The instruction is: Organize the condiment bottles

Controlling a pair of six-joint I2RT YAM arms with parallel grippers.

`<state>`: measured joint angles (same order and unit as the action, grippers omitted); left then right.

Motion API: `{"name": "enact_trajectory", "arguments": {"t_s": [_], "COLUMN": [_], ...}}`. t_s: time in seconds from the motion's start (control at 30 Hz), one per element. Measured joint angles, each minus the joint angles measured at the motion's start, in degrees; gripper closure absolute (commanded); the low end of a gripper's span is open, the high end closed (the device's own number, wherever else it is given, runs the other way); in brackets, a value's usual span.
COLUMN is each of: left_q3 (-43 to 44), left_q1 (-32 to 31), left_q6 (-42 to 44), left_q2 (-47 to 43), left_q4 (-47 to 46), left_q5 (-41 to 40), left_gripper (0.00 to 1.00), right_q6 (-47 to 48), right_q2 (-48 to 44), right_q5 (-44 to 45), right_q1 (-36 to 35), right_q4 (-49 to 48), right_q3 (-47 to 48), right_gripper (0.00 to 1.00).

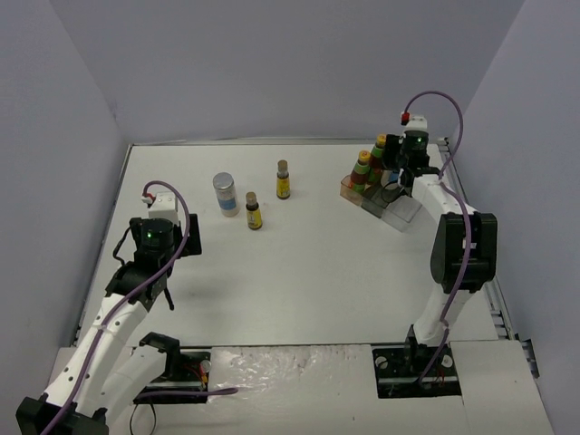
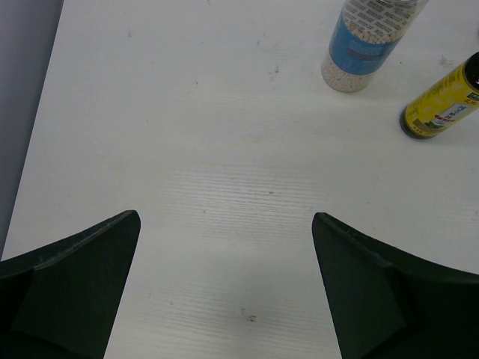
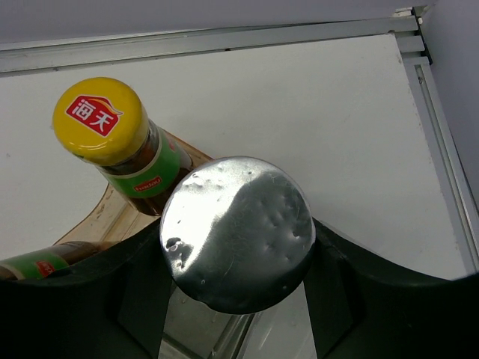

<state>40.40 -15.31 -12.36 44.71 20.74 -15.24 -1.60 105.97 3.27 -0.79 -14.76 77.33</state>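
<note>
Between your right fingers [image 3: 112, 299] is the silver-lidded white jar [image 3: 238, 232]. Both fingers are pressed to its sides and clamped on it over the clear tray [image 3: 101, 217]; you cannot tell whether it rests on the tray floor. Just beyond those fingers a yellow-capped dark red bottle [image 3: 112, 134] stands in the tray, with a second dark red bottle [image 3: 45, 262] to their left. Your left fingers [image 2: 90, 277] are spread wide above the tabletop [image 2: 224, 112], gripping nothing. Ahead and to their right stand the blue-labelled jar [image 2: 363, 45] and a yellow-labelled bottle [image 2: 441, 105], near each other but not touching
</note>
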Motion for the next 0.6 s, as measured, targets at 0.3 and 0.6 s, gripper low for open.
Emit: {"name": "enact_trajectory", "arguments": {"t_s": [0.3,0.6], "left_q3": [0.0,0.0], "left_q1": [0.0,0.0], "left_q6": [0.03,0.22], "left_q2": [0.92,1.11], "left_q4": [0.0,-0.03], "left_q5": [0.36,1.13], "left_gripper": [0.03,0.03], "right_q6": [0.15,-0.15], "right_q2": [2.3,4.4], "right_q5": [0.02,-0.53], "right_q1": [0.34,1.23], "right_q4": [-4.13,-7.55], "right_q3": [-1.0,-2.45], "right_gripper": [0.96,0.27]}}
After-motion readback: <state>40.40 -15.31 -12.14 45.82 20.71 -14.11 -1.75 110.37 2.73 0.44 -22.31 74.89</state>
